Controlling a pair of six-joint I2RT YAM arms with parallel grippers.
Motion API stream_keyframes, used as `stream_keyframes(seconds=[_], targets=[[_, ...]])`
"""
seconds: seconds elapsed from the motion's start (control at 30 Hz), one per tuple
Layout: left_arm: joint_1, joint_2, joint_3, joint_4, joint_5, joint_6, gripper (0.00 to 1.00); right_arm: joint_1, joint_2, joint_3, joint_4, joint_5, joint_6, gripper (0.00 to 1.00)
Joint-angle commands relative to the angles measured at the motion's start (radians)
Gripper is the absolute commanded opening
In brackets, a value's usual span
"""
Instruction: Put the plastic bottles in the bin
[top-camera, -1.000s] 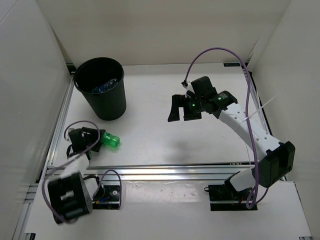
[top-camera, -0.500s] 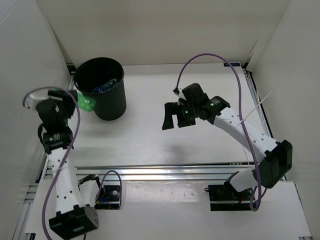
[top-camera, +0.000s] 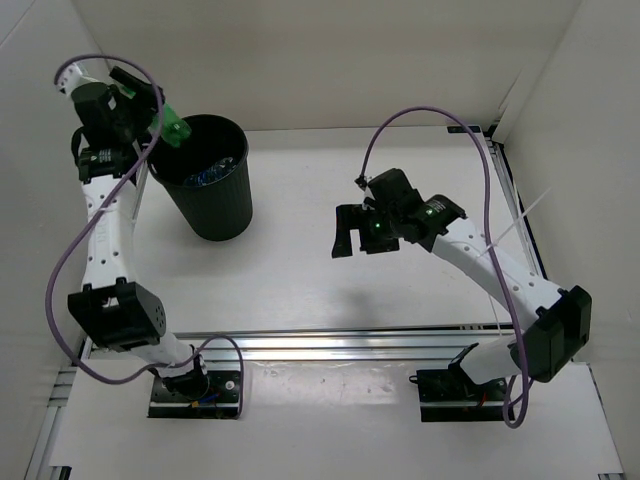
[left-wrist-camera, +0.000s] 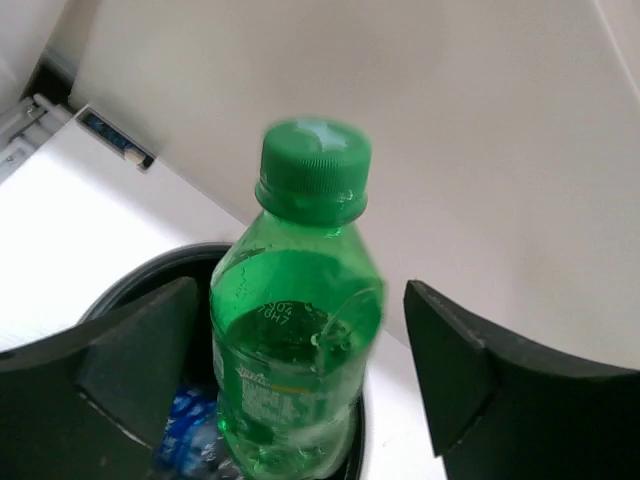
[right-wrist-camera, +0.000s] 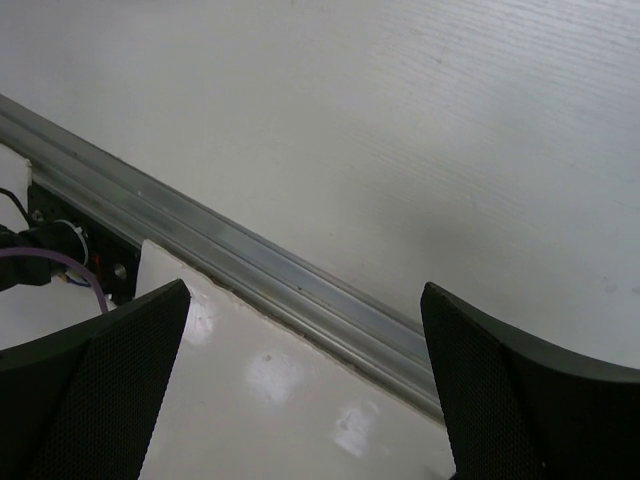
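The bright green bottle (top-camera: 173, 126) hangs cap-up over the left rim of the black bin (top-camera: 215, 205), between the fingers of my left gripper (top-camera: 150, 105). In the left wrist view the green bottle (left-wrist-camera: 295, 340) looks blurred. My left gripper (left-wrist-camera: 300, 290) is open, and a clear gap shows between the bottle and the right finger (left-wrist-camera: 450, 360). Clear bottles with blue labels (top-camera: 208, 173) lie inside the bin, and these blue-labelled bottles (left-wrist-camera: 185, 430) also show below the green one. My right gripper (top-camera: 355, 230) stands open above the table's middle, nothing between its fingers (right-wrist-camera: 300, 300).
White walls close in the table on the left, back and right. An aluminium rail (top-camera: 330, 340) runs along the front, and this rail (right-wrist-camera: 250, 260) lies below my right gripper. Another rail (top-camera: 125, 235) borders the left side by the bin.
My left arm has carried the green bottle from the table's front left up over the bin's rim, and its jaws have opened. The right arm shifted only slightly.
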Motion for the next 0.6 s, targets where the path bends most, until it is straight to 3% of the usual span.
stream_keyframes(seconds=[0.0,0.1,0.3,0.57], targets=[[-0.045,-0.005,0.041,-0.030,0.025,0.079,1.00,-0.016,0.028,0.086,-0.094,0.017,0.006,1.00],[-0.067,-0.045,0.013,-0.030,-0.002,0.123,1.00,-0.039,0.066,0.192,-0.193,0.017,0.006,1.00],[-0.067,-0.266,-0.161,-0.030,-0.129,0.275,1.00,-0.110,0.017,0.226,-0.193,-0.005,0.006,1.00],[-0.109,-0.736,-0.804,-0.039,-0.464,0.318,1.00,-0.236,-0.078,0.200,-0.193,0.162,-0.015,1.00]])
